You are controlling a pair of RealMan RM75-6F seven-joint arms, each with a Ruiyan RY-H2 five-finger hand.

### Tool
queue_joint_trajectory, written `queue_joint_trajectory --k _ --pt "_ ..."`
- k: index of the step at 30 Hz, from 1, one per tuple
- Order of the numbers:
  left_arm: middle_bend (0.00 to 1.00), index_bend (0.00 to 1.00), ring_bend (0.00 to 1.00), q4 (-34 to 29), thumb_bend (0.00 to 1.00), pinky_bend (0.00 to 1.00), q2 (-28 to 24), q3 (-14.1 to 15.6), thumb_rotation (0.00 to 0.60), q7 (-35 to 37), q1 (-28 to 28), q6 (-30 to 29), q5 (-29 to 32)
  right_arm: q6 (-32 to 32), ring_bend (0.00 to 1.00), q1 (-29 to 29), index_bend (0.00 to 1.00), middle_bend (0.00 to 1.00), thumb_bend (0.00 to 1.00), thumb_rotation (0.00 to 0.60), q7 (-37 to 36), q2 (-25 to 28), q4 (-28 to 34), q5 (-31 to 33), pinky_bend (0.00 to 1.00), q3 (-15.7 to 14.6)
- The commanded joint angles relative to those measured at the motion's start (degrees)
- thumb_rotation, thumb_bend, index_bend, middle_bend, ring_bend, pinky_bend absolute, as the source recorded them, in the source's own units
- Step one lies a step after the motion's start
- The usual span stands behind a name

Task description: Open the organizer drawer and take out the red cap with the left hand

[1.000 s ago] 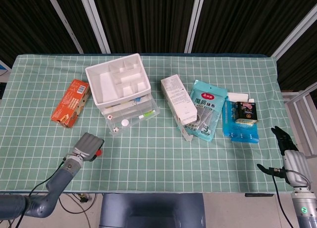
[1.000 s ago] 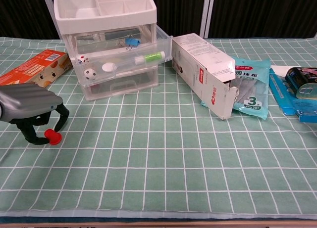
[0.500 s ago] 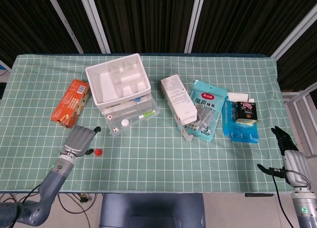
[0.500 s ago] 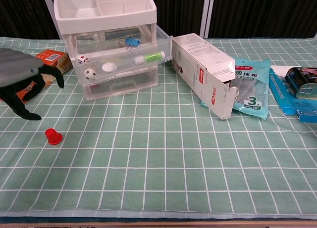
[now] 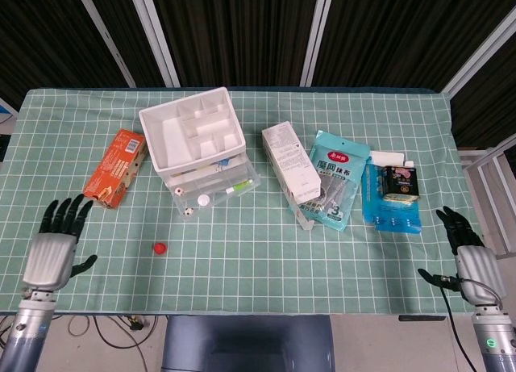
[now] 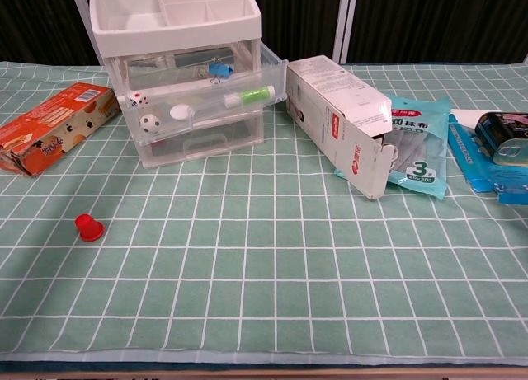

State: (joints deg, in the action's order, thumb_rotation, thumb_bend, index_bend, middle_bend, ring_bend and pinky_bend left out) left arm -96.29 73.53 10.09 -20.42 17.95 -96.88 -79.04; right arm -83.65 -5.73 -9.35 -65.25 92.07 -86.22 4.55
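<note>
The red cap [image 5: 160,248] [image 6: 88,227] lies by itself on the green checked cloth, in front of the organizer. The white and clear organizer [image 5: 197,148] [image 6: 188,75] has its middle drawer [image 6: 210,106] pulled out, with a die, a small ball, a white cap and a green-tipped tube inside. My left hand [image 5: 55,245] is moving above the table's near left corner, fingers spread, holding nothing, well left of the cap. My right hand [image 5: 469,253] stays at the near right edge, fingers apart and empty. Neither hand shows in the chest view.
An orange box [image 5: 115,167] [image 6: 51,126] lies left of the organizer. Right of it stand a white carton [image 5: 290,162] [image 6: 341,120], a teal wipes pack [image 5: 338,179] [image 6: 419,146] and blue packets with a dark tin [image 5: 394,193] [image 6: 501,147].
My left hand let go of the red cap, rose off it and drew back left to the table's near corner, out of the chest view. The cap stays on the cloth.
</note>
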Motion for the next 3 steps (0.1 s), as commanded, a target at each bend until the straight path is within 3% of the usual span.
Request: queue_joint_trajectory --k 1,3 --pt "0.0 0.0 0.0 1.56 0.06 0.0 -0.18 -0.06 0.6 3.09 -2.39 -0.31 -1.02 -0.15 0.0 -0.03 0.0 0.0 0.01 0.6 0.42 -0.15 -0.03 -0.16 0.21 -0.01" --pt "0.0 0.0 0.0 1.49 0.06 0.0 -0.36 -0.78 0.6 3.55 -2.77 0.67 -0.96 -0.24 0.0 -0.02 0.0 0.0 0.01 0.6 0.94 -0.3 -0.04 -0.24 0.21 -0.07"
